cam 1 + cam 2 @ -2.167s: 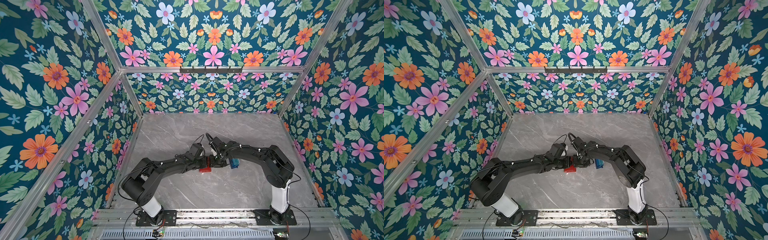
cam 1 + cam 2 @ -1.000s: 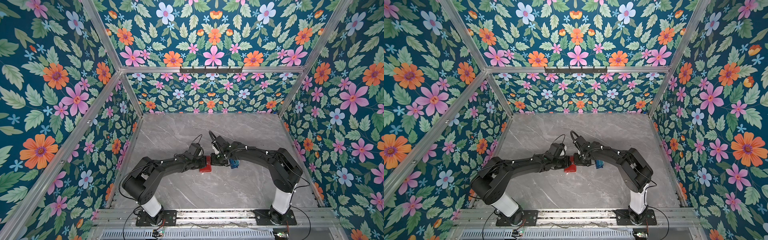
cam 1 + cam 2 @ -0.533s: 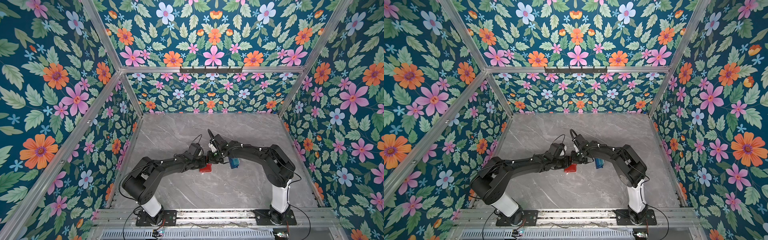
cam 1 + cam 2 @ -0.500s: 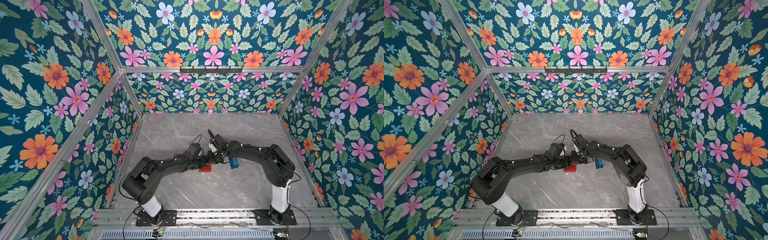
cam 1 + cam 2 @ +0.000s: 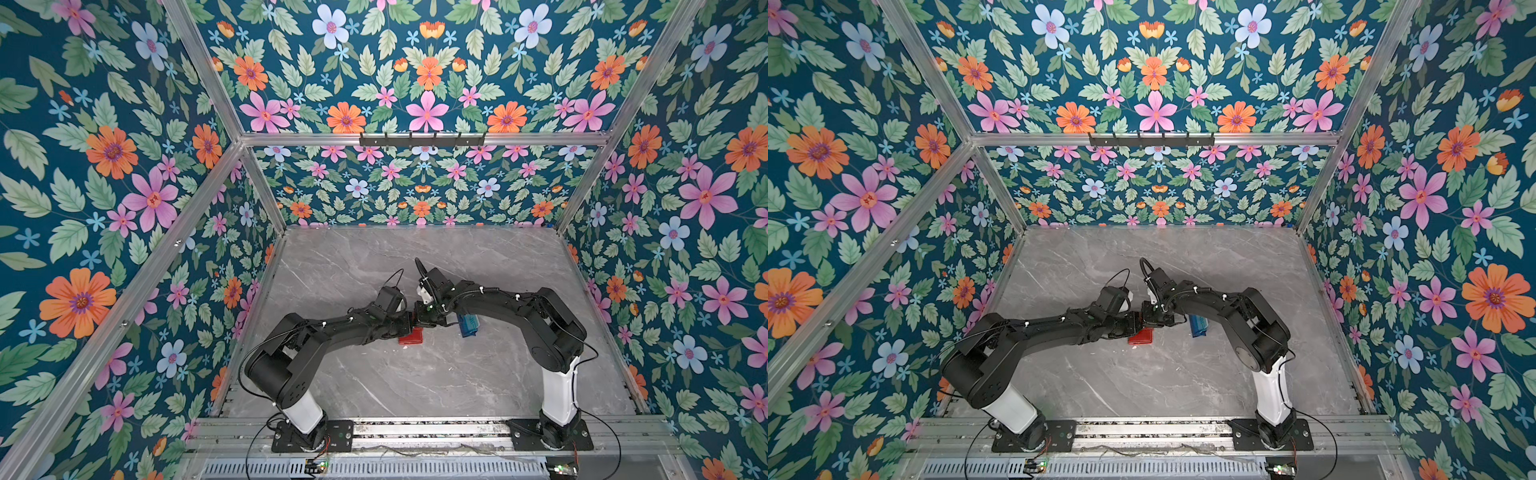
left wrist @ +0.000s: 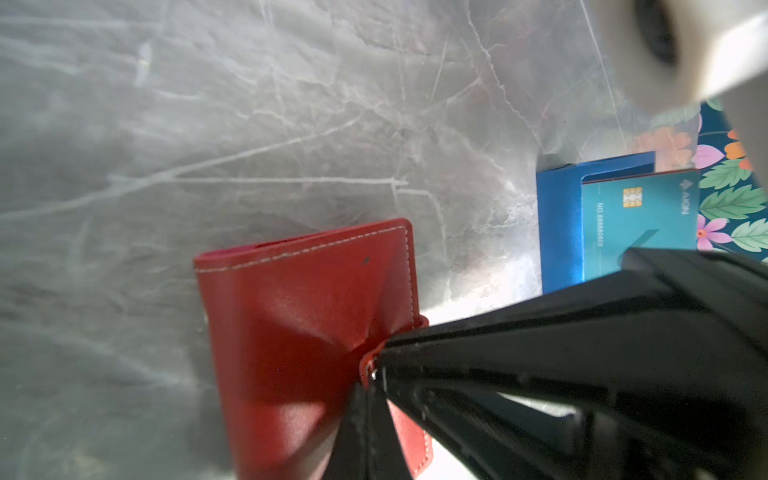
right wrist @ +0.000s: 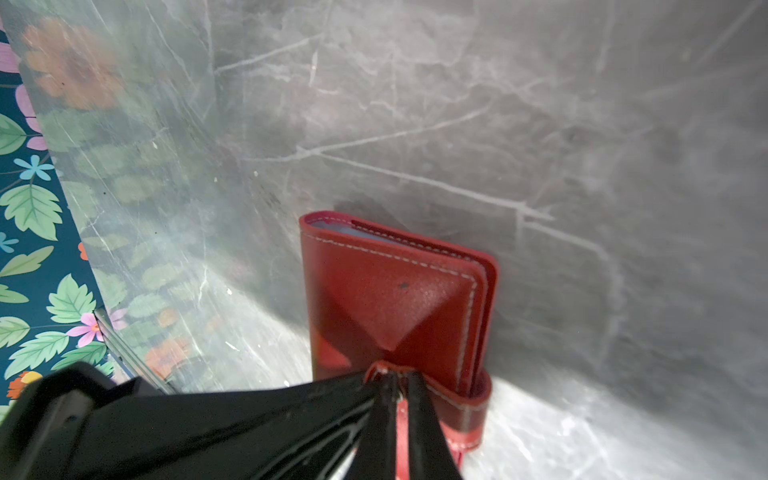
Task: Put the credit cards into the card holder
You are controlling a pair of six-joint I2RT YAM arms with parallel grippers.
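Card holder [image 7: 390, 299] lies shut, tab [image 7: 469, 399] nipped by right pincer [image 7: 395, 380]; left pincer [image 6: 365, 386] closed; tray [image 6: 557, 232] beside.

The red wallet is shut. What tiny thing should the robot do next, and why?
Probably the right gripper should gently let go of the snap tab on the card holder while the left gripper, shut at the same edge, steadies it. The holder is closed, the tab sits pinched in the right gripper, and a teal card waits in the blue tray.
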